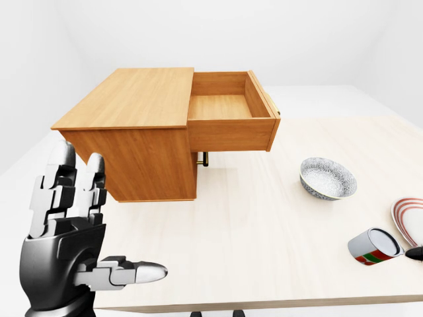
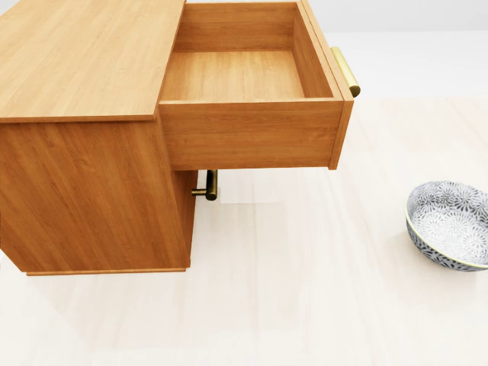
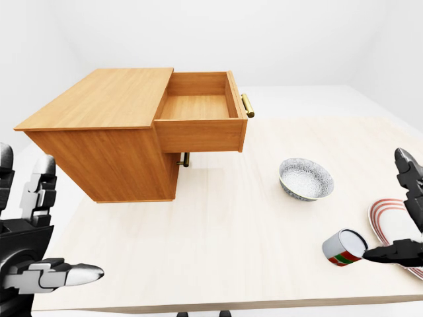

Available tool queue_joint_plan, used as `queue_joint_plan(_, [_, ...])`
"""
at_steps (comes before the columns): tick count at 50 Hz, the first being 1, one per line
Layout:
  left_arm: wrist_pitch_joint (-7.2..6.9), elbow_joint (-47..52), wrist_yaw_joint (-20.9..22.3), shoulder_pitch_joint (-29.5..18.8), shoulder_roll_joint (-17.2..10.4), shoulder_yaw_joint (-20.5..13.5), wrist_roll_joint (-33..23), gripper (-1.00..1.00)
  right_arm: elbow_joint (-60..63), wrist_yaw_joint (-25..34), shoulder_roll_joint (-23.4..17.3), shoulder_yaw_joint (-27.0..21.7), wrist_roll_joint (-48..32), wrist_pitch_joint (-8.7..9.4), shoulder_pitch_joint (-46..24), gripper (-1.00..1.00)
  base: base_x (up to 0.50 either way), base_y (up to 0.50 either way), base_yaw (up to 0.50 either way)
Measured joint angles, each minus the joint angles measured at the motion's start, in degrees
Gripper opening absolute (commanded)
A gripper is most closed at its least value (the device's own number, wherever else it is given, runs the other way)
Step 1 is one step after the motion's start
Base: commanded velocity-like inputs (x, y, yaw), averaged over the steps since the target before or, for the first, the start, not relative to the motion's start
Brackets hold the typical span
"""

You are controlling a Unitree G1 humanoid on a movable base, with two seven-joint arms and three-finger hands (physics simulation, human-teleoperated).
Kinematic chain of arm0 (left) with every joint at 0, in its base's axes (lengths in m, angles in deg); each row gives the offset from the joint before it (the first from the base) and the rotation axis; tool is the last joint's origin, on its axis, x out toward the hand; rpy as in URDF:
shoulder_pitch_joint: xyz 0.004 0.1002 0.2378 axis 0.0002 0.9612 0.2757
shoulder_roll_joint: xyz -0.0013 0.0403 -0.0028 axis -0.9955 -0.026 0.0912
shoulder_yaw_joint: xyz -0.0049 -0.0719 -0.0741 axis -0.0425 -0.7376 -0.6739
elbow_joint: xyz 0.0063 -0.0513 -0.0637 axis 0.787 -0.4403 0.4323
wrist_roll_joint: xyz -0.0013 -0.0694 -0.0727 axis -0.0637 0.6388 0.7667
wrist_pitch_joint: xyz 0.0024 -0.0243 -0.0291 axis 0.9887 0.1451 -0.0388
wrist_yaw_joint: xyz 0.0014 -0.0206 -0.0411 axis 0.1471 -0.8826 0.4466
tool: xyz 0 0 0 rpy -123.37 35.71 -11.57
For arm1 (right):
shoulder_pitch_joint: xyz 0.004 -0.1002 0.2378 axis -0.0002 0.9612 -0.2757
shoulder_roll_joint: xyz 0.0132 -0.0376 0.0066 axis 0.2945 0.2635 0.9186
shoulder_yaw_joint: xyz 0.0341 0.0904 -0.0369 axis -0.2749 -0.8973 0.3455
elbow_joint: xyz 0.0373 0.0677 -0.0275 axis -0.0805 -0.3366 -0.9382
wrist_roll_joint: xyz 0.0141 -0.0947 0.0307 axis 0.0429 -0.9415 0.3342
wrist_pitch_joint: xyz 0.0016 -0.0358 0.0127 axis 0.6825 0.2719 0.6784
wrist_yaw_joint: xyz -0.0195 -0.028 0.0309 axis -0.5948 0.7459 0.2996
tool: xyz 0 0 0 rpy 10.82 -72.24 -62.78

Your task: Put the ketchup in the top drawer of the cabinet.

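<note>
Both hands empty | left hand [image 1: 69, 254] open, raised | right hand [image 3: 408, 218] open, near can [image 3: 345, 247]

No readable text anywhere; can [image 1: 375, 246] label shows red-green bands only, no legible lettering.

Pale wooden table [image 1: 264, 251], patterned grey-white bowl [image 1: 328, 178] upright on its right half, red-striped plate [image 3: 391, 228] at right edge, near side, well apart from bowl
</note>
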Motion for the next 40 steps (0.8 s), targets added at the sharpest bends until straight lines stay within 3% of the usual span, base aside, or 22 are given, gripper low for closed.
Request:
queue_joint_plan(14, [0.00,0.04,-0.01,-0.05,0.03,0.29,-0.40,1.00,-5.37,0.00,3.20,2.10,1.41,0.00,1.91,1.00,0.00,0.00,0.00])
queue_joint_plan(40, [0.00,-0.43,-0.39,0.08,-0.19,1.15,-1.06,1.00,-15.68,0.00,4.56,3.15,4.84,0.00,4.52,1.00,0.00,0.00,0.00])
